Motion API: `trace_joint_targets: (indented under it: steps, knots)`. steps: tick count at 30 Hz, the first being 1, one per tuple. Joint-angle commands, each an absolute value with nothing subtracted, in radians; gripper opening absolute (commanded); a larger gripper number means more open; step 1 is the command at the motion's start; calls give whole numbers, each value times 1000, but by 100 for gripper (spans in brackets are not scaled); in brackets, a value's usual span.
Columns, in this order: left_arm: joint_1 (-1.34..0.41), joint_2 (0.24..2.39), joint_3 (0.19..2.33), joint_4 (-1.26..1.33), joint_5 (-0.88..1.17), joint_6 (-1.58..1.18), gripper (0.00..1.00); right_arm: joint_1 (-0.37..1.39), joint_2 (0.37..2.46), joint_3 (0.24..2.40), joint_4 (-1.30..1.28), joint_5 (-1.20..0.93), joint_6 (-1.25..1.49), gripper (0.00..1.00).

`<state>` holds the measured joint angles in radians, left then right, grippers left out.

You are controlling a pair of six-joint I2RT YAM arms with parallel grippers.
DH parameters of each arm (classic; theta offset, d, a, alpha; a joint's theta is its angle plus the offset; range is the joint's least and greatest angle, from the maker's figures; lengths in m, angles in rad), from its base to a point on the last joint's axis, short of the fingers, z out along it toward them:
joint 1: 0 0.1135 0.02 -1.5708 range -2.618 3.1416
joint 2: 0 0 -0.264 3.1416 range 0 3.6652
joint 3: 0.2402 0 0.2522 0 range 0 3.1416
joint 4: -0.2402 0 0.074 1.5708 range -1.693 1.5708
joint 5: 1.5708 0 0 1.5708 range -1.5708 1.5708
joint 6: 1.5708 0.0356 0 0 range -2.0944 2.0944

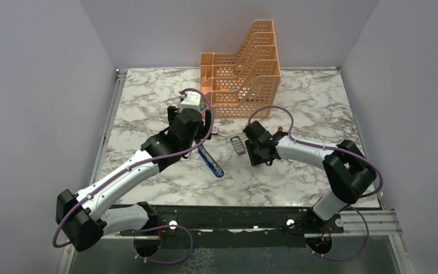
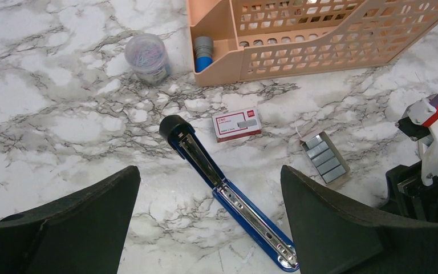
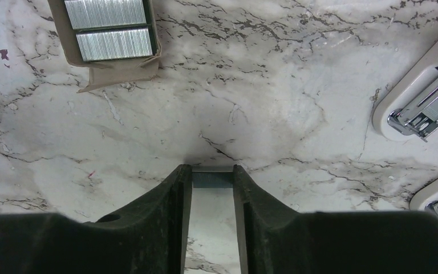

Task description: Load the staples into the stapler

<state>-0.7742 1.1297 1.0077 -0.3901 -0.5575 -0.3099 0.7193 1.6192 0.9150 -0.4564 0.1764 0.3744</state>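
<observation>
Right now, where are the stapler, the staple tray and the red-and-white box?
stapler (image 2: 228, 197), left wrist view, hinge at mid-length.
staple tray (image 2: 324, 158), left wrist view, middle staple strip.
red-and-white box (image 2: 236, 124), left wrist view, centre of top face.

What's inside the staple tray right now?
Four blocks of staple strips lie side by side in the staple tray, as the left wrist view shows. Anything beneath that top layer is covered. The right gripper pinches a separate grey strip.
</observation>
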Motion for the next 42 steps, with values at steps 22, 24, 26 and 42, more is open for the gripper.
trace_joint_targets:
  steps: [22,24,26,42]
  knots:
    - [-775,1109,994,-362,-574,-319,94,726,1641,928,-520,304,523,50]
    - [-775,1109,995,-362,-574,-319,94,726,1630,915,-550,305,535,50]
    - [-775,1109,997,-362,-575,-319,94,726,1616,900,-578,312,552,50]
    - [-775,1099,996,-362,-564,-322,94,723,1576,864,-499,271,565,35]
